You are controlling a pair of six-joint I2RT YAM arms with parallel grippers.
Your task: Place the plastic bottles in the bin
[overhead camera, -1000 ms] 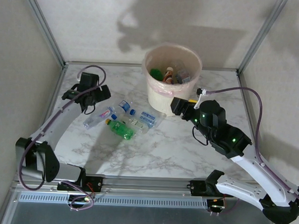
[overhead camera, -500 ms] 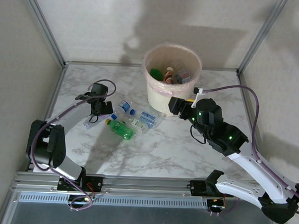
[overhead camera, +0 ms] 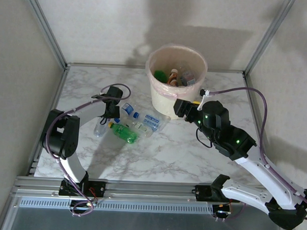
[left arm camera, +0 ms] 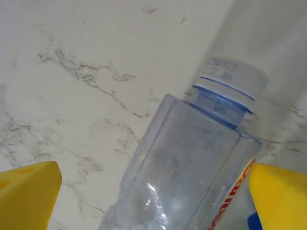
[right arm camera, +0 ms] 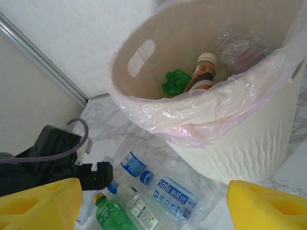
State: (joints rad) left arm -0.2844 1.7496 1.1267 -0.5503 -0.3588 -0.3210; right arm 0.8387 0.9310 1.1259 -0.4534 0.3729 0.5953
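Note:
Several plastic bottles lie on the marble left of the bin [overhead camera: 169, 103]: a clear white-capped one [overhead camera: 99, 126], a green one [overhead camera: 125, 133], and blue-labelled clear ones [overhead camera: 128, 110] [overhead camera: 152, 120]. My left gripper [overhead camera: 111, 112] hangs low over them. In the left wrist view it is open [left arm camera: 153, 203], its yellow fingertips [left arm camera: 29, 196] either side of the clear white-capped bottle [left arm camera: 192, 158]. My right gripper [overhead camera: 180, 108] is open beside the bin's front wall [right arm camera: 249, 148], nothing between its fingers [right arm camera: 268, 206]. Inside the bin lie a green bottle [right arm camera: 175, 81], an orange-brown labelled one [right arm camera: 201, 72] and crumpled clear ones [right arm camera: 237, 48].
The bin's pinkish liner [right arm camera: 211, 112] hangs over its rim. Metal frame posts [overhead camera: 45, 29] and grey walls close the table on three sides. The left arm's cable [overhead camera: 121, 88] loops above the bottles. Bare marble [overhead camera: 157, 156] stretches in front of the bottles.
My left arm has swung right and come down from the table's left side onto the bottle group, its jaws now astride the clear bottle. The right arm has hardly shifted.

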